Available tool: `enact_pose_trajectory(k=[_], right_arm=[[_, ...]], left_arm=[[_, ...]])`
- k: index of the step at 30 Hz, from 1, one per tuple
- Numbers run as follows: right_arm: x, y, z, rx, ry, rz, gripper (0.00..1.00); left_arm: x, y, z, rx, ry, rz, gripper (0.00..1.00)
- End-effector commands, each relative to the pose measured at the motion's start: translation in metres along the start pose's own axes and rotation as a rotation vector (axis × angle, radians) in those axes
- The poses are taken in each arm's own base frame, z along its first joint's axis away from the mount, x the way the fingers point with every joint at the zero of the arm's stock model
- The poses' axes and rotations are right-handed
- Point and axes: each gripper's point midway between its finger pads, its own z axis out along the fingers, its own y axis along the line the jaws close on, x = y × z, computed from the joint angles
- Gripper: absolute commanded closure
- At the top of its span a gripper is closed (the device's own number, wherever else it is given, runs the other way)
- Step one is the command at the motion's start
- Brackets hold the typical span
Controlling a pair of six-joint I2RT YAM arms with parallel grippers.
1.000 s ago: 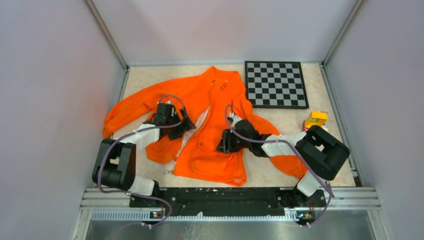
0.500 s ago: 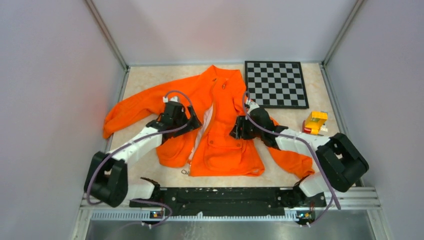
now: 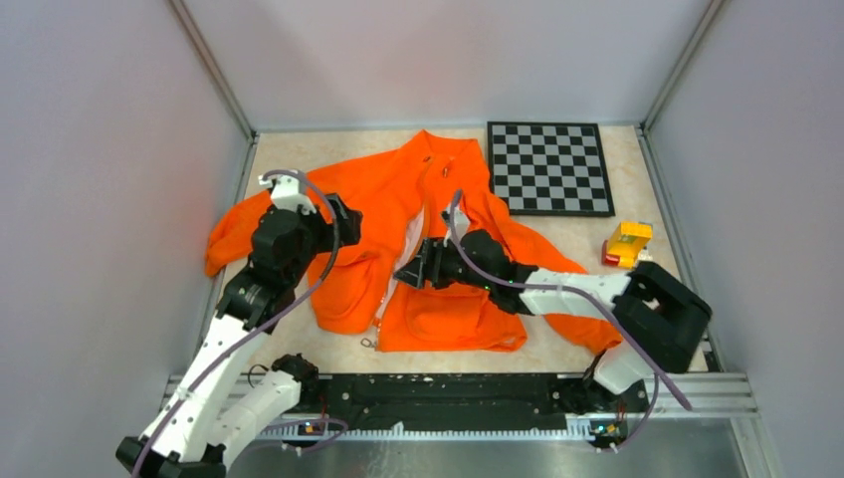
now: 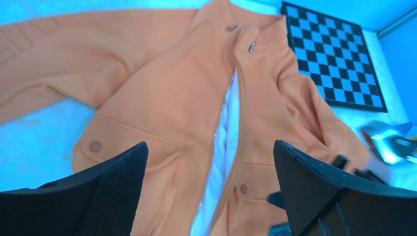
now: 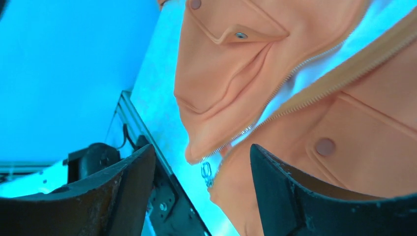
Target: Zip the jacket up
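Top view, 12 o'clock = far wall.

- Left arm: base at the near edge, about 7 o'clock. Its white links stretch long toward 12 o'clock, and the wrist is raised above the sleeve side of the jacket (image 3: 448, 319).
- Right arm: base at about 5 o'clock, elbow folded out at 4 o'clock. The forearm lies low and runs toward 9 o'clock across the front panel.
- Jacket: flat on the table (image 3: 279, 154), filling the middle from 9 o'clock to 4 o'clock, hem nearest the bases. The front is unzipped, and a strip of white lining (image 3: 410, 234) shows between the two zipper edges.
- Zipper pull (image 3: 367, 344): at the hem, on the near end of the zipper line, lying on the table.
- Right end effector (image 3: 413, 271): over the lower front opening, pointing to 9 o'clock. In the wrist view the fingers (image 5: 275, 196) stand apart with nothing between them, and the fabric lies beyond.
- Left end effector (image 3: 336, 224): at about 10 o'clock from the right one and above the chest panel. It is spread fully and gripping nothing. The wrist view looks down the open front toward the collar.
- Far side: chessboard (image 3: 549, 167) at 1 o'clock, its near-left corner just beside the jacket's shoulder. A small yellow block toy (image 3: 627, 241) is at 3 o'clock, apart from the jacket.
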Motion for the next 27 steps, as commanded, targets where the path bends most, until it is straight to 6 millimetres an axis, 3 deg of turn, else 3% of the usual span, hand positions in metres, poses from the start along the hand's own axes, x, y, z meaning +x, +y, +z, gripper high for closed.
enact_pose_trajectory(k=[1, 7, 13, 16, 22, 27], right_arm=[[-0.011, 0.044, 0.034, -0.229, -0.028, 0.165, 0.34], [0.007, 0.032, 0.08, -0.189, 0.066, 0.291, 0.54], [0.031, -0.009, 0.097, -0.031, 0.098, 0.336, 0.56], [0.042, -0.031, 0.096, 0.052, 0.105, 0.351, 0.56], [0.052, -0.049, 0.109, 0.119, 0.135, 0.323, 0.55], [0.048, -0.059, 0.114, 0.133, 0.127, 0.355, 0.55]], left_arm=[[-0.028, 0.001, -0.026, 0.035, -0.12, 0.108, 0.01], [-0.022, 0.005, -0.029, 0.059, -0.146, 0.24, 0.01], [0.004, 0.02, -0.017, 0.028, -0.096, 0.304, 0.01], [0.009, 0.015, -0.013, 0.059, -0.082, 0.312, 0.01], [0.012, 0.013, -0.011, 0.073, -0.068, 0.328, 0.01], [0.015, 0.014, -0.012, 0.076, -0.059, 0.327, 0.01]])
